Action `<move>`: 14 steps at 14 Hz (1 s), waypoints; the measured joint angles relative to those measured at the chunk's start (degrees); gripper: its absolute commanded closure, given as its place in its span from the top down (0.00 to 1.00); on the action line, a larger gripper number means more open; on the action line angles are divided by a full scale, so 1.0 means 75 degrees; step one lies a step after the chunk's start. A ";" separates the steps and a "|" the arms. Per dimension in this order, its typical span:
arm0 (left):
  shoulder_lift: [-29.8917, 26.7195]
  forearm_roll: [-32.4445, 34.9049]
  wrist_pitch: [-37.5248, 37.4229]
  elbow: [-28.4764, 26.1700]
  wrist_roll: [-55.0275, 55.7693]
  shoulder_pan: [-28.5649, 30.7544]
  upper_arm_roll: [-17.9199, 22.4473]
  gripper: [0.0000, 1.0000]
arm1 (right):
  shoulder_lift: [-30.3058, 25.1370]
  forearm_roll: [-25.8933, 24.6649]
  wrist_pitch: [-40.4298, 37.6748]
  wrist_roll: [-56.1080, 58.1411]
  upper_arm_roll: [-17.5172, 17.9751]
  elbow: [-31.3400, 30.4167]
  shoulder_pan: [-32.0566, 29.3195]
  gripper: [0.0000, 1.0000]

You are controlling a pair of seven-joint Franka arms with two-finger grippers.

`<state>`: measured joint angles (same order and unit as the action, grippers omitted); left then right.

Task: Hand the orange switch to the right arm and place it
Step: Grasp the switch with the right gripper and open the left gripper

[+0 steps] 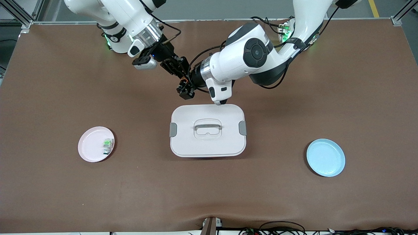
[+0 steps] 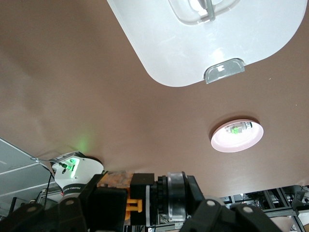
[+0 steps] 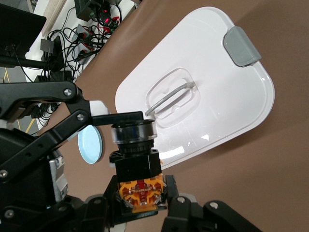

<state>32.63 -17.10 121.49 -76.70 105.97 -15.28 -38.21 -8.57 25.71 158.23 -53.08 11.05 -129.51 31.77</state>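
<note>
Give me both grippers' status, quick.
Left gripper: shut on the orange switch, above the table by the white box.
Right gripper: shut on the same switch.

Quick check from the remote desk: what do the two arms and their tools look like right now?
Both arms are glossy white with black joint caps, silver wrist rings, green status lights and loose black cables. The left tool and right tool are black linkage fingers; a grey camera block sits by the right wrist.

Both grippers meet on the orange switch (image 1: 183, 80) above the table (image 1: 49, 195)
</note>
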 measured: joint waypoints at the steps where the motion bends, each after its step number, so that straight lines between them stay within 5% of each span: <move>1: 0.0000 0.0000 0.0003 0.0000 0.0000 0.0002 0.0000 1.00 | 0.0006 0.0000 0.0001 0.0002 -0.0001 0.0006 0.0000 0.00; 11: -0.0019 -0.0001 0.0059 0.0137 0.0001 0.0123 -0.0014 1.00 | 0.0171 -0.0048 0.0034 0.0108 -0.0009 0.0112 0.0002 0.00; 14: -0.0070 0.0014 0.0017 0.0177 -0.0001 0.0487 -0.0007 1.00 | 0.0268 -0.0176 -0.0350 0.1612 -0.0070 0.0166 -0.0032 0.00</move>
<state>32.11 -17.00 121.62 -75.37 105.96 -11.63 -38.26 -6.55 24.39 155.61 -40.99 10.53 -128.27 31.53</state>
